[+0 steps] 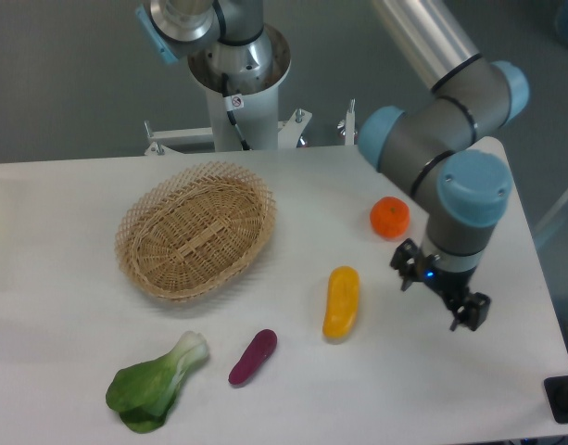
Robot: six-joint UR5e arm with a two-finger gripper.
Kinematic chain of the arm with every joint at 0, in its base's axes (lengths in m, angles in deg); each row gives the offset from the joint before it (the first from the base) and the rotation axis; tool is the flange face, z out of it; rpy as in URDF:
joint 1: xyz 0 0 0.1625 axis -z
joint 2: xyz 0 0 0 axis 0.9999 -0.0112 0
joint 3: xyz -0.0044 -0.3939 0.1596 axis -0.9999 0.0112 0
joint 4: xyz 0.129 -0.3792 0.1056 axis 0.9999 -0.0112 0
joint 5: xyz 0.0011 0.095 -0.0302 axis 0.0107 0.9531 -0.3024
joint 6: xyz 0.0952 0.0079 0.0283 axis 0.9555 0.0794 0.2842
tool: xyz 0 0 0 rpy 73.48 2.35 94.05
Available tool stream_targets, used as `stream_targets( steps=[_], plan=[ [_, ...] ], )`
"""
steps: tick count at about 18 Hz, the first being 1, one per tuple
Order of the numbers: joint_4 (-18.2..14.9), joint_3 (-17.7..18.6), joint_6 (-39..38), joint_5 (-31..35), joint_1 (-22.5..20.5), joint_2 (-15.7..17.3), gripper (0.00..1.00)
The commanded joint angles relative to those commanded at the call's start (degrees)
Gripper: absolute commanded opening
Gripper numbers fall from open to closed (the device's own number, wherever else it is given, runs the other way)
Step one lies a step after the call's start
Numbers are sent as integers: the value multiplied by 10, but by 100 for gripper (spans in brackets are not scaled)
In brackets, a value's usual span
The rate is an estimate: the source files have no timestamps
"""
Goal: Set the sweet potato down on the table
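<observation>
Jaws wide open; sweet potato [253, 357] lies apart

The gripper [440, 297] shows clearly under the wrist, its jaw gap and fingertips easy to read.

Lab: pedestal-mounted robot arm [450, 102], white table [61, 306]

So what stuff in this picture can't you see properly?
- Sweet potato: its underside on the table is hidden.
- Robot arm: cut off by the top edge.
</observation>
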Motion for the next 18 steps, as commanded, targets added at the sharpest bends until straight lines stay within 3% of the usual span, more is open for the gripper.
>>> stream_targets(
  steps=[8, 18],
  plan=[
    [4, -2, 41, 1, -30, -7, 100],
    [4, 0, 51, 1, -32, -7, 100]
  ],
)
